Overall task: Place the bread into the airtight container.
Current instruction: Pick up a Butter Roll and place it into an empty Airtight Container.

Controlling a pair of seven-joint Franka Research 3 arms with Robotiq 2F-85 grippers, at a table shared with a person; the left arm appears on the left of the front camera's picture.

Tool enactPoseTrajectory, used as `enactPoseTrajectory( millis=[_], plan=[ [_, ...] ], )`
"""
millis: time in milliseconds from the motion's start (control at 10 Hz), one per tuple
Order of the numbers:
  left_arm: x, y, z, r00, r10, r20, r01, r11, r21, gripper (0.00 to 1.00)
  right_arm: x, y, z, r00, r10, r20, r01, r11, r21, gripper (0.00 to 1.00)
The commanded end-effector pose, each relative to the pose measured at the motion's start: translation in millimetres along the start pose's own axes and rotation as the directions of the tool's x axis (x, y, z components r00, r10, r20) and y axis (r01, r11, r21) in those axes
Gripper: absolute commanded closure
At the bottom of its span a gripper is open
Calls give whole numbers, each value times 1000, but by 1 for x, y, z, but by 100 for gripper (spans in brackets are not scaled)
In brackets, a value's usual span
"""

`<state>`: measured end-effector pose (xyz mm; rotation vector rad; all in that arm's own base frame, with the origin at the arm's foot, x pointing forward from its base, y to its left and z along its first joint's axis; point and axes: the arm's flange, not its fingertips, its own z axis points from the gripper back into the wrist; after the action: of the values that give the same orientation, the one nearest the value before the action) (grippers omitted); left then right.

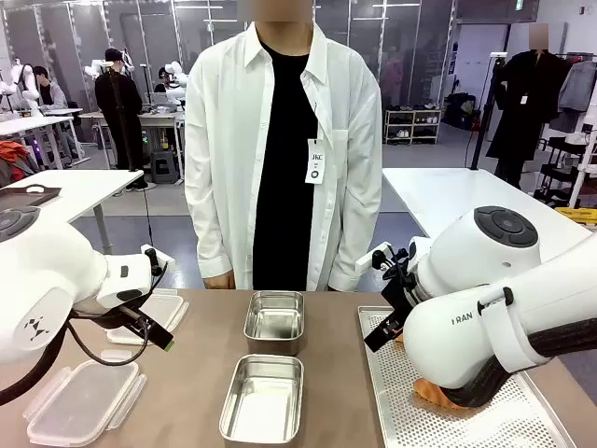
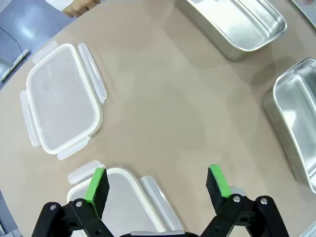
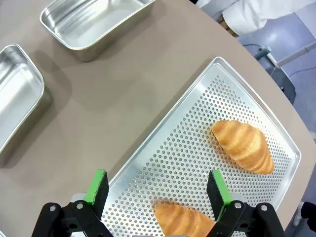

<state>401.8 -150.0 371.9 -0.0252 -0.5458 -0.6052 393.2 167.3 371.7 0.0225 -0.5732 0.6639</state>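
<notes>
**Fig.** Front view: bright, even overhead light from ceiling strips point(image 1: 201, 7). The white right arm point(image 1: 504, 308) is nearly blown out, and the bkgd stays sharp. Steel pans point(image 1: 274, 322) carry a soft sheen and throw faint shadows on the table point(image 1: 196, 373). Left wrist view: diffuse light, wide-angle bowing twd the edges, and the clear lid point(image 2: 61, 96) is low in contrast. Right wrist view: same distortion. The croissant point(image 3: 243, 145) throws a weak shadow on the perforated tray point(image 3: 197, 128), which glints mildly. All frames are crisp.
</notes>
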Motion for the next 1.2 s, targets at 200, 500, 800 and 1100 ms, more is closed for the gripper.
enactPoseTrajectory(
  millis=[200, 500, 800, 1100],
  plan=[
    [0, 0, 0, 1000, 0, 0, 0, 1000, 0, 0, 0, 0, 0, 1000, 0, 0, 0, 1000, 0, 0],
    [0, 0, 0, 1000, 0, 0, 0, 1000, 0, 0, 0, 0, 0, 1000, 0, 0, 0, 1000, 0, 0],
    [0, 0, 0, 1000, 0, 0, 0, 1000, 0, 0, 0, 0, 0, 1000, 0, 0, 0, 1000, 0, 0],
    [26, 23, 40, 999, 18, -39, -22, 994, -106, 0, 34, -15, 48, 1000, -25, 15, 26, 999, -36, 0]
  ],
)
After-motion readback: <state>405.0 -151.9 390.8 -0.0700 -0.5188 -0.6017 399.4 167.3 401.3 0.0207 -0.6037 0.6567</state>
